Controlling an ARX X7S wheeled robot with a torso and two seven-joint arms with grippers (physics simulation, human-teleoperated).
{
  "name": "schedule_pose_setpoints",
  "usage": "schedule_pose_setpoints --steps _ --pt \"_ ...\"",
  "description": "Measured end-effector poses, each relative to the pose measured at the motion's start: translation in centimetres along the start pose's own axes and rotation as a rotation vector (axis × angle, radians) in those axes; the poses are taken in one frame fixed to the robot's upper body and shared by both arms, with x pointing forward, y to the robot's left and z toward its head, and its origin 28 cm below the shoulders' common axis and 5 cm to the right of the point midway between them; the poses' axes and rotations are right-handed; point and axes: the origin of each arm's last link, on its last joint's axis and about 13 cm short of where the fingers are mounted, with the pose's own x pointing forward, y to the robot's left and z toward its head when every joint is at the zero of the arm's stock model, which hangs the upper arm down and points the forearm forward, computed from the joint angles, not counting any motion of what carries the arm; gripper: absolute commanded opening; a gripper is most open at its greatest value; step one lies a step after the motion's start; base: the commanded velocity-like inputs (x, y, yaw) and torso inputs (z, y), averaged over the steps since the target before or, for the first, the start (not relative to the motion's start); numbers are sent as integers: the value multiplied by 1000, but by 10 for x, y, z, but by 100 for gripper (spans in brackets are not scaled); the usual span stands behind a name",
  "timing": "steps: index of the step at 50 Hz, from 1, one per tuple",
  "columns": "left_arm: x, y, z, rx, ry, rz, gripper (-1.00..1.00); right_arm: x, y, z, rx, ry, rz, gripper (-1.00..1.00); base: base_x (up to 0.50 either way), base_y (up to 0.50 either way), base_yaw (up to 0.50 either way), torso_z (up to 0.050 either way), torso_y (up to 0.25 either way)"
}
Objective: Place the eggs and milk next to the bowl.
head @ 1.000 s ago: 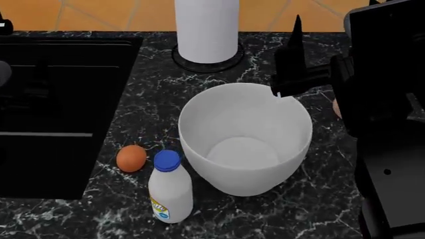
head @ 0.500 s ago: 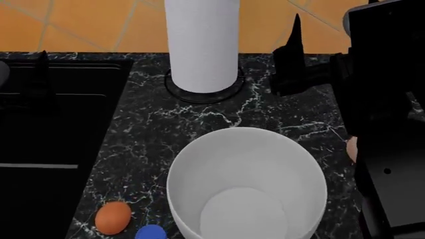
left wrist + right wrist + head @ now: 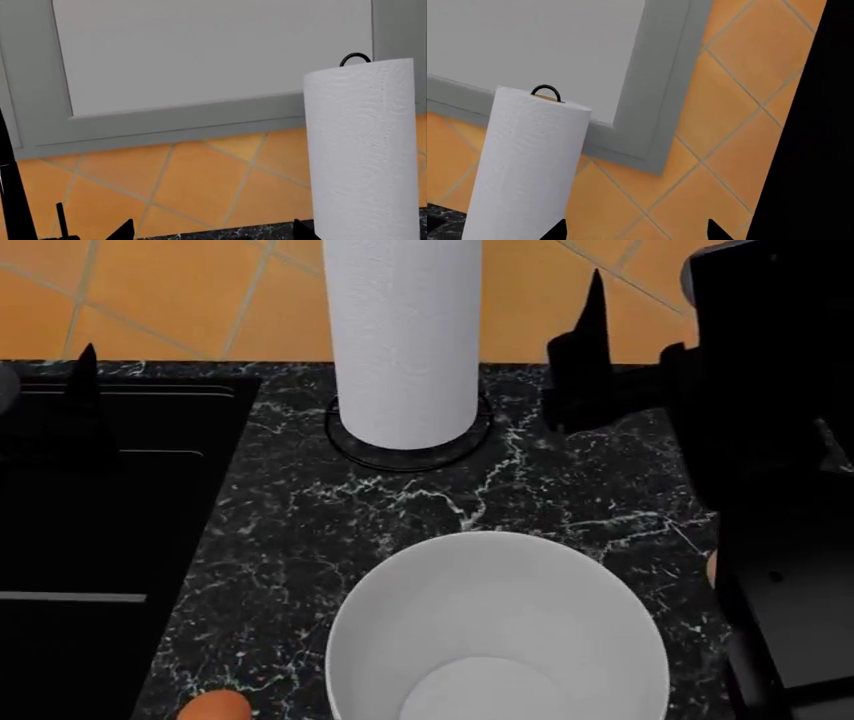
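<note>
The white bowl [image 3: 497,635] fills the lower centre of the head view, standing upright on the black marbled counter [image 3: 307,510], its flat inner bottom showing pale at the lower edge of the frame. At the lower left, just beside the bowl's wall but apart from it, only the top of the orange-brown egg [image 3: 218,706] peeks above the frame's edge. A sliver of pinkish tan at the right edge of the view, against the dark arm, may be the paler egg (too little shows to be sure). The milk is out of sight in all three views.

At the upper centre of the head view the paper towel roll [image 3: 404,340] stands upright on its round dark base, well behind the bowl, with orange wall tiles [image 3: 174,295] beyond it. A dark sink [image 3: 80,540] takes up the left side of the frame.

The right gripper [image 3: 587,360] shows in the upper right of the head view as a dark pointed shape raised above the counter, to the right of the roll; whether its fingers are spread or closed I cannot tell, though nothing sits between the tips in its wrist view. The left gripper [image 3: 83,390] is a dark spike at the upper left over the sink, its finger state likewise unclear. Both wrist views face the roll and a grey framed panel [image 3: 200,60] above the tiles.
</note>
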Motion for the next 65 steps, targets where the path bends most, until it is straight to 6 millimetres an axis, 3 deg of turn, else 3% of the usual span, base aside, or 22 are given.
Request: schedule_pose_setpoints --steps 14,32,65 --pt "1 -1 -1 -2 3 -13 100 -12 -15 15 -69 94 37 100 0 0 0 0 0" --pt "2 -3 -3 -4 10 -28 100 -41 -46 31 -219 352 130 100 0 0 0 0 0" --pt "-2 -2 -8 -5 20 -23 100 -53 -73 18 -296 677 144 100 0 0 0 0 0"
